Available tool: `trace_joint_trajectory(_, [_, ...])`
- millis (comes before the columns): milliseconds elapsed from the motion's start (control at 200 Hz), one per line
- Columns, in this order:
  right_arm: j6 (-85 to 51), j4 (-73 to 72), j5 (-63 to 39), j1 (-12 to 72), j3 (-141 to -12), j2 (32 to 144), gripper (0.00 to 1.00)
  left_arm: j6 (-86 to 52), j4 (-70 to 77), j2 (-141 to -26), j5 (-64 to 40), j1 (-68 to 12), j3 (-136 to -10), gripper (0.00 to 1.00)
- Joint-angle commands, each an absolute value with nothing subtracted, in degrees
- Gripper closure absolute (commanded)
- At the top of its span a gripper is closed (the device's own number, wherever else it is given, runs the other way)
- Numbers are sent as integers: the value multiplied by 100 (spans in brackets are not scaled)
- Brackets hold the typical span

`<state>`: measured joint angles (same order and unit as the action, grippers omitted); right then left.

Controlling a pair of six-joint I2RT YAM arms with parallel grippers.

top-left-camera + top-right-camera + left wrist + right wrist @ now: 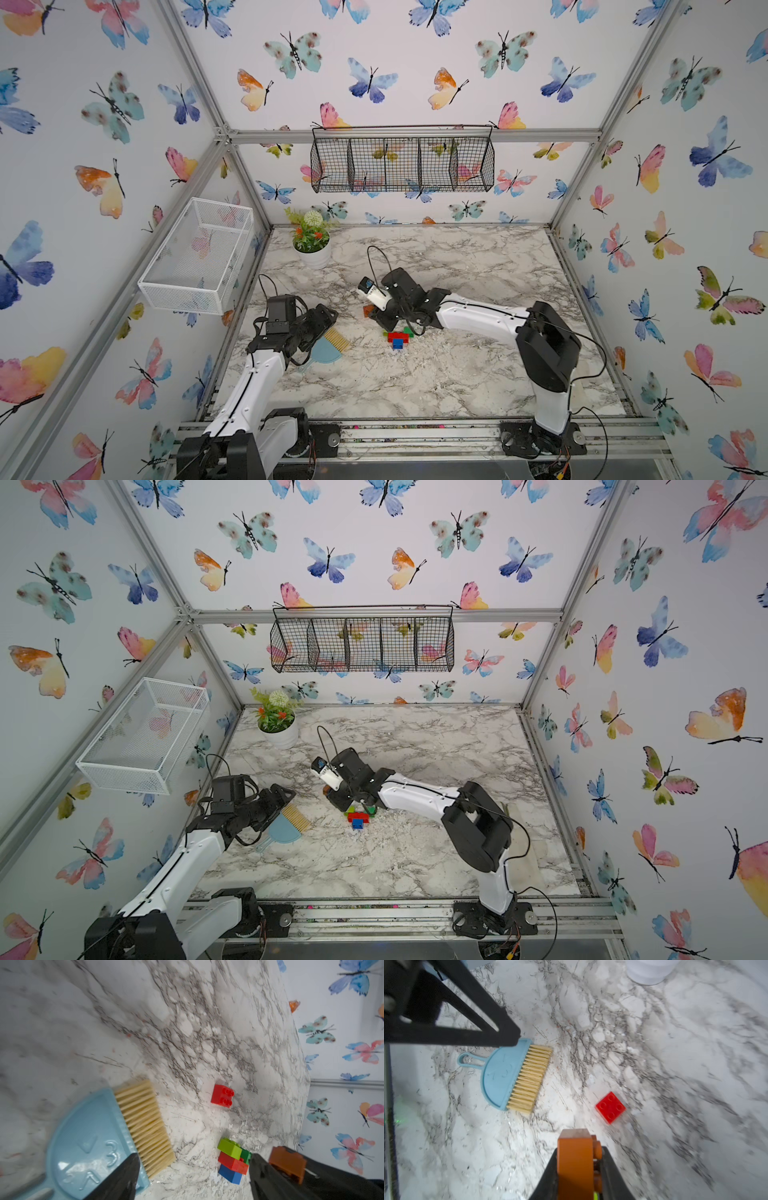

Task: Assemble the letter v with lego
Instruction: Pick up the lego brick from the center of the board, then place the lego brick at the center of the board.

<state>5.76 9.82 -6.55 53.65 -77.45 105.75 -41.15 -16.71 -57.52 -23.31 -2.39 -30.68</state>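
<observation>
Four bricks sit stuck together in a small clump point(398, 337) near the middle of the marble table point(457, 374), between our two arms. The blue brick point(230, 1174) is at the end nearest our bases. The long red brick point(232, 1162) touches it, and the lime brick point(228, 1148) and green brick point(246, 1155) come after that, side by side. One more brick, the red square brick point(610, 1107), lies alone with its bumps up, apart from the clump. In both top views our right arm point(478, 316) hides it and covers the far edge of the clump too. Our right gripper point(579, 1169) is squeezed tight on the orange brick point(574, 1159), one finger on each side, close behind the clump. We cannot tell if the orange brick touches the table. Our left gripper point(193, 1180) is spread wide with nothing in it. One of its fingers point(122, 1180) hangs over the blue hand brush point(89, 1147). The brush lies flat near the clump on the left arm's side, with its tan bristles pointing toward the bricks. In the left wrist view the other finger blocks part of our right gripper. A white pot with a plant point(313, 255) stands in the far left corner. We see a white wire basket point(195, 257) on the left wall, and a black wire basket point(401, 164) hangs on the back wall.
</observation>
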Motion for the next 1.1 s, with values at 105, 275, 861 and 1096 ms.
trace_joint_trajectory(105, [2122,1392,-350,4615,-6444,9808,90,-4658,-1063,-6163,-1849,-1998,-3044,29])
trace_joint_trajectory(275, [2935,662,-704,4343,-5565,9386,92,-5219,-323,-6789,-1649,-2943,-3036,31])
trace_joint_trajectory(861, [3531,1337,-1280,4113,-6388,10656,83,-5599,66,-7942,-1224,-3498,-2969,73])
trace_joint_trajectory(1096, [3738,1512,-1385,4104,-6382,10748,77,-5595,132,-8263,-1212,-3517,-3109,75])
